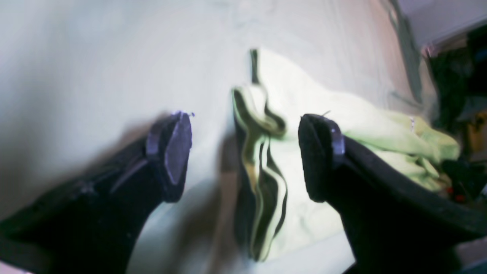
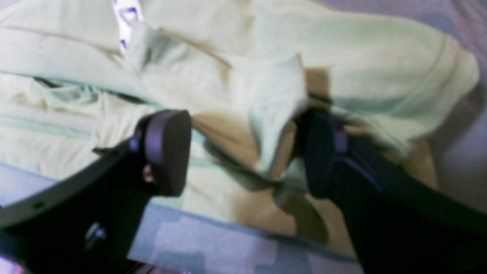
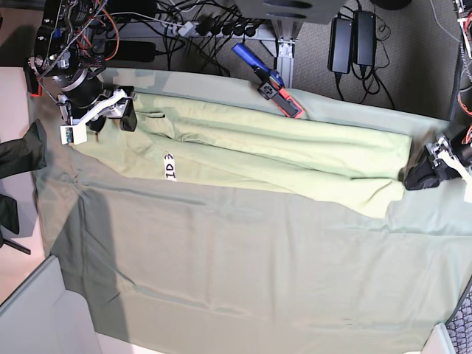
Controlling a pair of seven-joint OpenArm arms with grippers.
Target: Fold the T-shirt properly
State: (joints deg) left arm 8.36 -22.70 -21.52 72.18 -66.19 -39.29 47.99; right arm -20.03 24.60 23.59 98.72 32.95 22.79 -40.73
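T-shirt (image 3: 280, 158) lies stretched in a long band across the far side of the grey-green tablecloth (image 3: 243, 265), white tag (image 3: 170, 167) up, my right gripper (image 2: 243, 152) spread wide over its bunched end, my left gripper (image 1: 243, 156) also agape, a fold standing between the fingers, nothing clamped.

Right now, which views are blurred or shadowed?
Left wrist: soft and smeared, bright wash over the tablecloth. Right wrist: blurred, right-of-frame fingertip shadows the T-shirt. Base: sharp, dark shadow band on the cloth at that view's lower left.
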